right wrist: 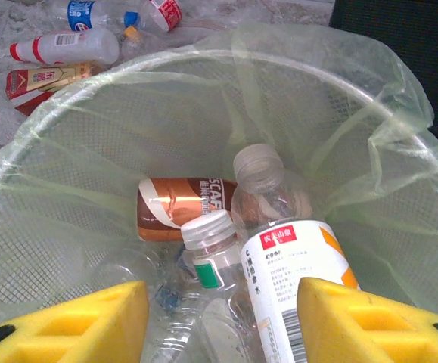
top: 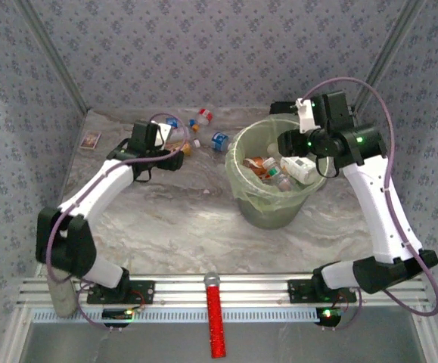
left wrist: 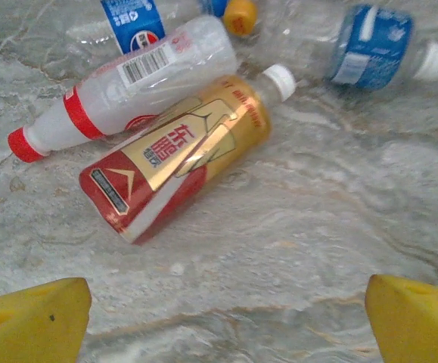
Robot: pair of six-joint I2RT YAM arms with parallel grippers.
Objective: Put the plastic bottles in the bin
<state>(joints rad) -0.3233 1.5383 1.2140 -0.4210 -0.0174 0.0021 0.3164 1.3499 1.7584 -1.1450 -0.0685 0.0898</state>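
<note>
1. While the left hand (left wrist: 226, 321) hovers over the marbled worktop (top: 173, 227), its yellow pads stand wide apart with nothing between them; it grips nothing.
2. Just at 12 o'clock of that hand lies a gold-and-red bottle (left wrist: 177, 155) on its side, white cap pointing to 2 o'clock; touching it at 11 o'clock is a milky-white bottle (left wrist: 128, 83) with a red cap, a red band and a barcode.
3. Further off at 1 o'clock rests a clear bottle (left wrist: 370, 45) with a blue label and a white cap; at 12 o'clock, a blue-labelled bottle (left wrist: 139, 19) with a blue cap.
4. Seen from above, the bin (top: 268, 212) stands at 3 o'clock of the worktop's middle; it is round, pale green, translucent and lined with a thin bag; the loose bottles lie at its 10 o'clock.
5. Inside it lie a copper-orange bottle (right wrist: 181, 208), a clear crumpled bottle (right wrist: 268, 189), a green-labelled bottle (right wrist: 215, 257) with a white cap, and a white-labelled bottle (right wrist: 298, 280).
6. Above the bin's opening, the right hand (right wrist: 222, 325) is part-way open; the white-labelled bottle lies below its pads, with nothing between them.
</note>
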